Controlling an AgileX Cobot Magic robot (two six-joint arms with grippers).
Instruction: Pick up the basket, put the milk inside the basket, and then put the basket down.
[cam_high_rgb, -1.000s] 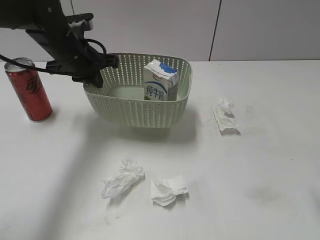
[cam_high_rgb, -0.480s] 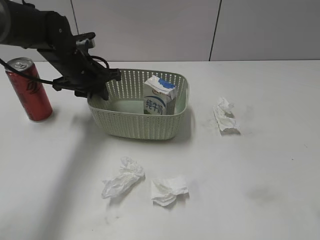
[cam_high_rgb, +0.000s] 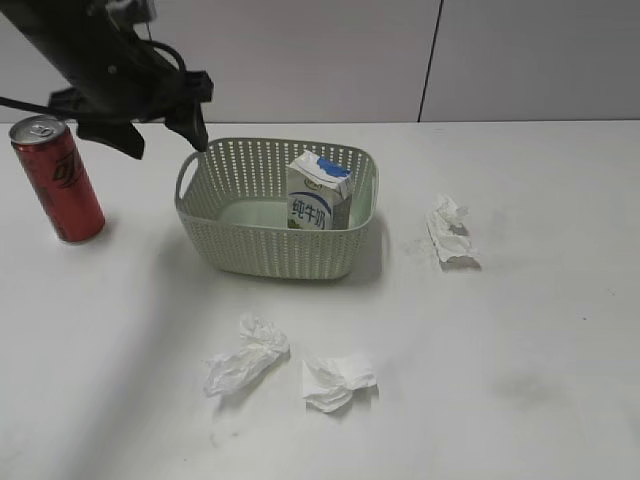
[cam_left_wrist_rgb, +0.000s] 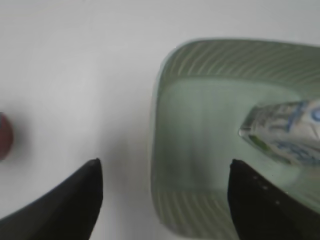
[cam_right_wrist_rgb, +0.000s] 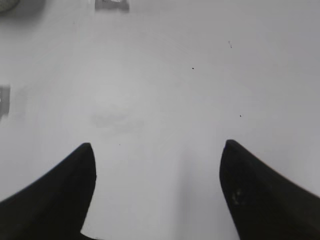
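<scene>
Pale green perforated plastic basket (cam_high_rgb: 278, 209) resting on white table (cam_high_rgb: 520, 320), small white blue-topped milk carton (cam_high_rgb: 319, 191) upright inside, black left gripper (cam_high_rgb: 165, 130) spread open, empty, above basket's left rim, right gripper (cam_right_wrist_rgb: 157, 150) open over bare table.

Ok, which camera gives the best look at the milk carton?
The exterior view: the milk stands upright inside the basket, its printed face sharp. The left wrist view catches only its blurred top from above. The right wrist view shows none of it.

The basket (cam_high_rgb: 275, 215) sits on the table (cam_high_rgb: 520, 320) holding the upright milk (cam_high_rgb: 318, 192), with the spread-jawed left gripper (cam_high_rgb: 165, 135) at its ten o'clock and a red can (cam_high_rgb: 57, 178) at nine.
</scene>
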